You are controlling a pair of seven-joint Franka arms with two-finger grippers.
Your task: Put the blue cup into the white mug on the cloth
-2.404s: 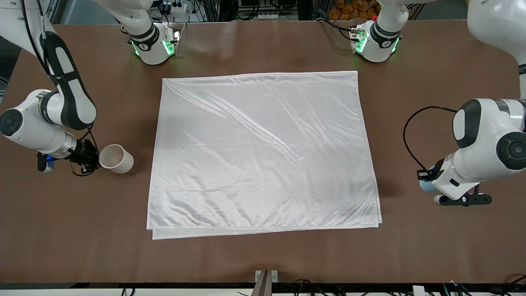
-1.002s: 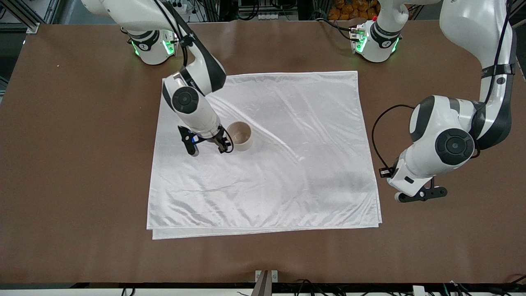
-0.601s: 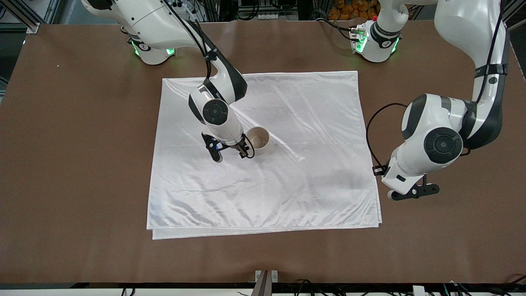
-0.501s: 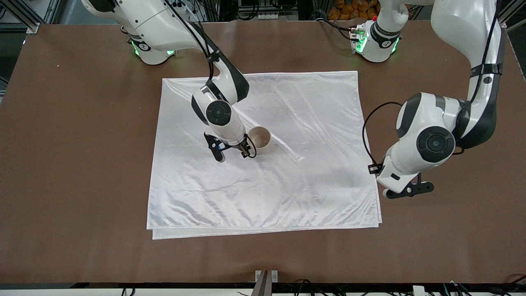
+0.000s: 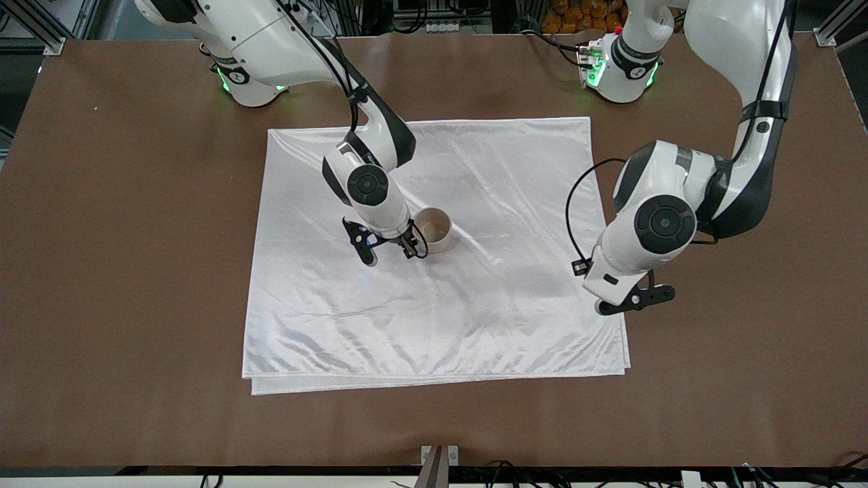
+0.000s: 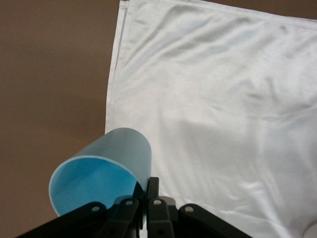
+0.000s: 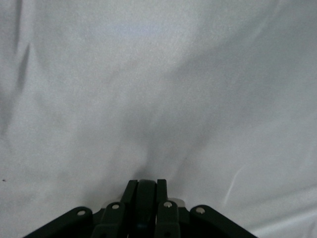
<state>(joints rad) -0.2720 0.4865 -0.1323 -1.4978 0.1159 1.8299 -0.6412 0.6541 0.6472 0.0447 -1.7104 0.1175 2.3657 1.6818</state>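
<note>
The cream white mug [image 5: 432, 229] is at the middle of the white cloth [image 5: 475, 325]. My right gripper [image 5: 409, 246] is shut on the mug's black handle [image 7: 146, 198], beside the mug. I cannot tell whether the mug rests on the cloth. My left gripper [image 6: 147, 186] is shut on the wall of the blue cup [image 6: 104, 171], which lies tilted with its bright blue inside showing. The left arm's hand [image 5: 614, 274] is over the cloth's edge toward the left arm's end and hides the cup in the front view.
The cloth [image 6: 223, 99] is wrinkled, with folded layers along its edge nearest the front camera. Bare brown table [image 5: 135, 271] surrounds it. The two arm bases [image 5: 251, 78] stand at the table's edge farthest from the front camera.
The right arm carried the mug from the bare table to the cloth's middle. The left arm brought the blue cup from the table to over the cloth's edge.
</note>
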